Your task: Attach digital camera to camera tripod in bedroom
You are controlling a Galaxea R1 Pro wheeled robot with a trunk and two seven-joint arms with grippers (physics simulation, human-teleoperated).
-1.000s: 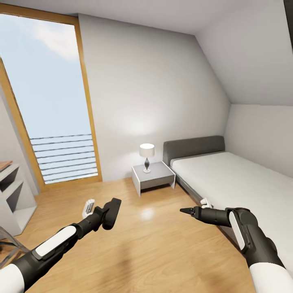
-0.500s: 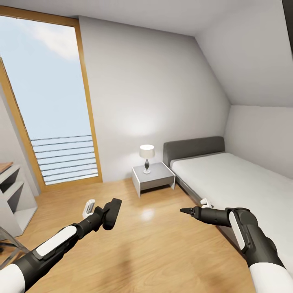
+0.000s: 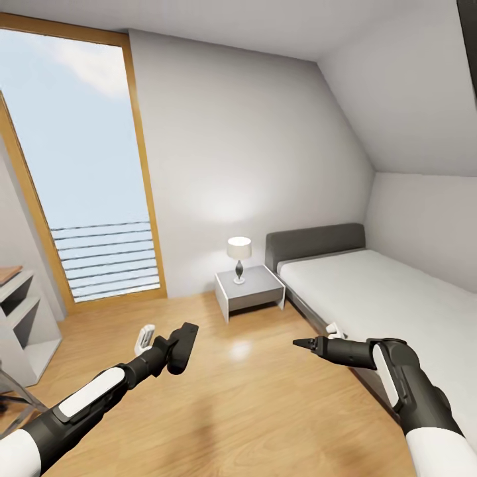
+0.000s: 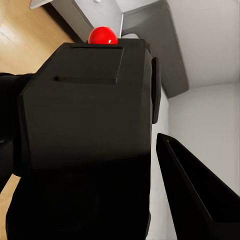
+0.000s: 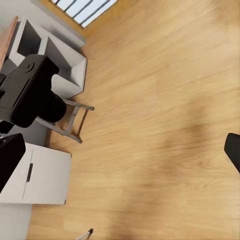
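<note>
Clearly the camera (image 4: 87, 130) sits gripped in the left gripper (image 3: 173, 346), held out level over the wood floor (image 3: 252, 397) for carrying. Silver chair legs (image 5: 70, 122) stand beside the white shelf (image 3: 23, 324). Whether the empty-looking right gripper (image 3: 305, 343) is parted is unclear.

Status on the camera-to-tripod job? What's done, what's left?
Done: the digital camera is picked up, clamped in the left gripper with its red dot showing.
In hand: it is held above the wood floor, and the right gripper is open and empty.
Left: the camera tripod, whose thin leg shows at the right wrist view's bottom edge, is not reached yet, so the mounting is not done.
</note>
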